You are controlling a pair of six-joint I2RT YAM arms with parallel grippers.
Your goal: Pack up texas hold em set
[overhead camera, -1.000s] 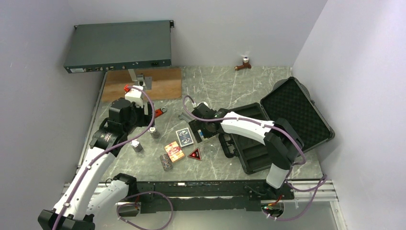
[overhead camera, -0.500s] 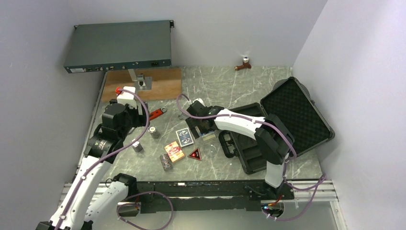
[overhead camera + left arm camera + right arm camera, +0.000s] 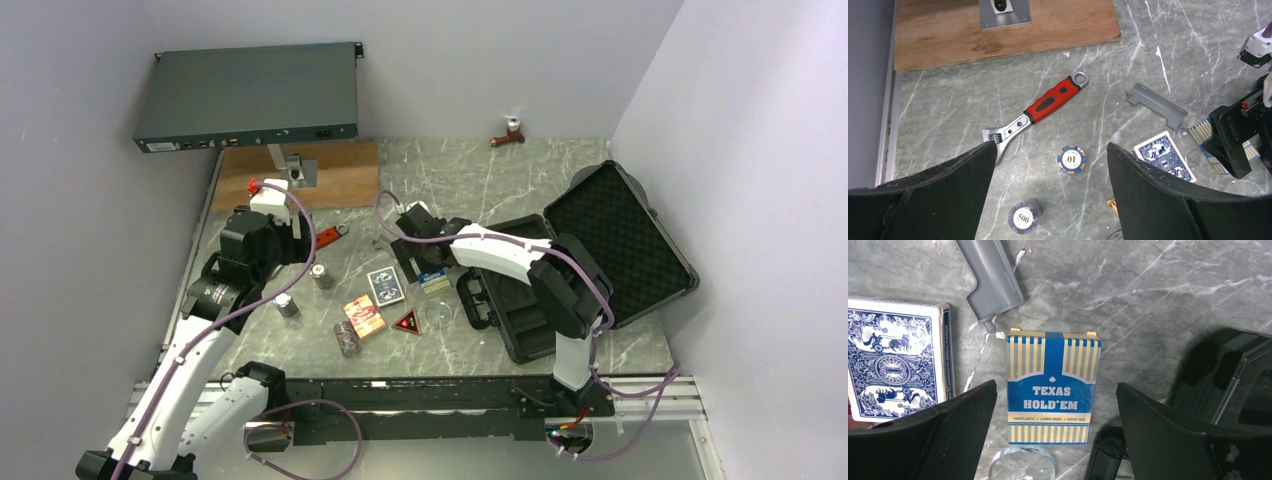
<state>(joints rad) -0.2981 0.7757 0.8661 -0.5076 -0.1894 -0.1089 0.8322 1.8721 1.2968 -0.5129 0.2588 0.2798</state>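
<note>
Left hand (image 3: 1050,150) hangs spread and empty above the chips (image 3: 1071,159), centre-left; right hand (image 3: 1055,385), also spread, straddles the blue-yellow box (image 3: 1050,407) lying flat on the tabletop (image 3: 1148,60) left of the open case (image 3: 510,310): pickup judged in hand, next needing descent and closure.

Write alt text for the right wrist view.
A blue-and-yellow Texas Hold'em card box lies flat on the marble table, straddled by the open right tool. A blue patterned card box lies left of it, a grey plastic piece above, a clear disc below, the black case at right.
</note>
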